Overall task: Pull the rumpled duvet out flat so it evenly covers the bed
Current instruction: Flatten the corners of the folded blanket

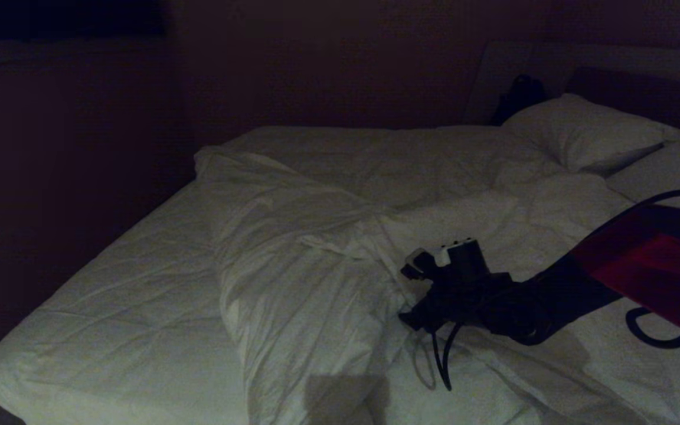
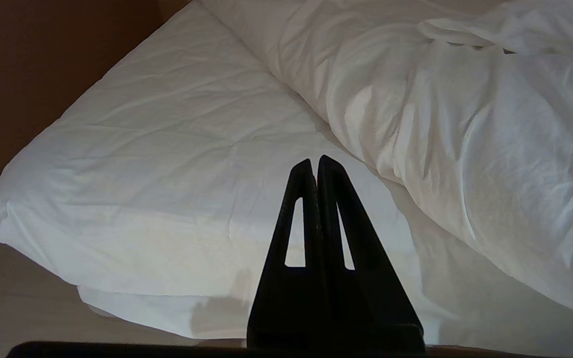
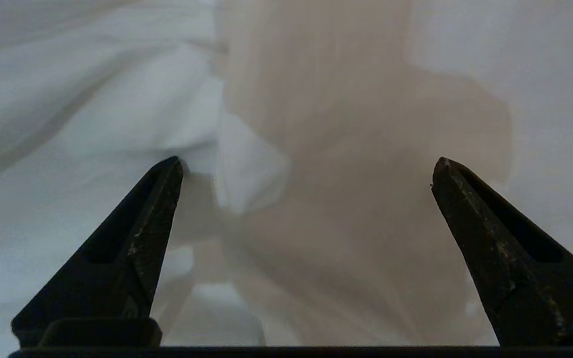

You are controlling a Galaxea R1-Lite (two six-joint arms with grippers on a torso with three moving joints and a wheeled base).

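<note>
White rumpled duvet [image 1: 304,277] beneath wide-open right gripper [image 3: 306,171]

Head cam high, looking down the bed [image 1: 110,330]; left wrist shares its corner; right wrist close on duvet [image 3: 92,124].

Bare mattress on the bed [image 1: 115,307] lies free beside the bunched duvet [image 1: 304,283] ridge.

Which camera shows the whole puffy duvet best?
The head view: the duvet lies bunched across the bed, with the open right end effector over it. The left wrist view shows one fold; the right wrist view only close-up cloth.
</note>
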